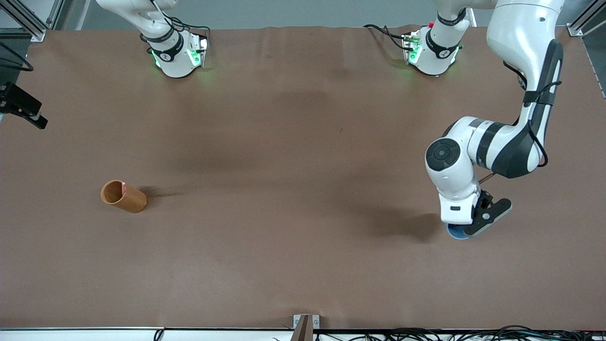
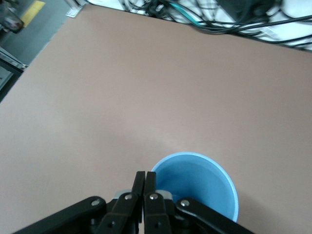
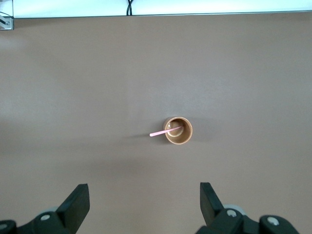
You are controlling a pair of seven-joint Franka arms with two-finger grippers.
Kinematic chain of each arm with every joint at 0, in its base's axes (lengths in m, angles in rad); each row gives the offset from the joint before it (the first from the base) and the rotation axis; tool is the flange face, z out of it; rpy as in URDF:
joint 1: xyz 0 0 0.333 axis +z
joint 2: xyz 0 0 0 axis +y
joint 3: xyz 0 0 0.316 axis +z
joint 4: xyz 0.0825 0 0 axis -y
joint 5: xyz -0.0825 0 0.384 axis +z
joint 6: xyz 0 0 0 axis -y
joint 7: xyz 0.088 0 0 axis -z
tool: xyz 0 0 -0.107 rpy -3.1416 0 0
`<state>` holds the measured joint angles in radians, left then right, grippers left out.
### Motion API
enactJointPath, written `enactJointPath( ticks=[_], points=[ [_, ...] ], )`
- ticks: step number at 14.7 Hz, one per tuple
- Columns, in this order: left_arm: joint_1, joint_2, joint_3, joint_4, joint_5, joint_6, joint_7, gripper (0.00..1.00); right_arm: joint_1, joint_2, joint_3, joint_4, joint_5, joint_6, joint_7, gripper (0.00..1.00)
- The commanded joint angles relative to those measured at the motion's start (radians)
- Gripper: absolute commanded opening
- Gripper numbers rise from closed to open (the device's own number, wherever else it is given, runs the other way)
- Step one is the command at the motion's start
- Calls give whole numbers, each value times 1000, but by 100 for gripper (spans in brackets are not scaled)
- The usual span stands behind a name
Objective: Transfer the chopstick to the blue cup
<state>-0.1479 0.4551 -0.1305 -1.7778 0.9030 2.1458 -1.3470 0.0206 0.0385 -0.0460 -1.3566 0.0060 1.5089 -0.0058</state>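
Observation:
The blue cup (image 1: 453, 232) is in the air toward the left arm's end of the table; its darker blue inside shows in the left wrist view (image 2: 204, 183). My left gripper (image 1: 462, 232) (image 2: 146, 174) holds the cup up by the rim, its fingers pressed together, one inside and one outside the wall. A pale-pink chopstick (image 3: 163, 132) leans in the brown cup (image 3: 178, 130), its tip sticking out over the rim (image 1: 123, 184). The brown cup (image 1: 124, 196) stands toward the right arm's end. My right gripper (image 3: 144, 195) is open and empty, high over the table, with the brown cup below it.
The brown table cover (image 1: 293, 166) is bare between the two cups. The arm bases (image 1: 177, 54) (image 1: 433, 52) stand along the table's back edge. Cables (image 2: 219, 17) lie along the table's front edge.

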Motion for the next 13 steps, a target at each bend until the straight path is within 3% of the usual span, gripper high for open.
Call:
enactJointPath(
  ticks=[1,6,7,8,9,13],
  points=[
    [-27,-78,2,-170,105,28,-213,1,-13,6,3,4,-1,2,-8,100],
    [-58,-55,3,-241,117,28,-342,7,1,11,5,7,-1,-1,-2,100],
    [-58,-53,2,-239,119,25,-359,18,4,11,6,5,-1,-6,-2,100],
    [-58,-53,2,-241,117,19,-362,63,2,11,6,5,-1,-9,-6,100],
    [-59,-53,2,-242,117,9,-366,99,1,11,5,5,-1,-9,-8,100],
    [-59,-79,-6,-201,97,-1,-322,100,18,9,6,7,-1,-9,0,100]
  ],
)
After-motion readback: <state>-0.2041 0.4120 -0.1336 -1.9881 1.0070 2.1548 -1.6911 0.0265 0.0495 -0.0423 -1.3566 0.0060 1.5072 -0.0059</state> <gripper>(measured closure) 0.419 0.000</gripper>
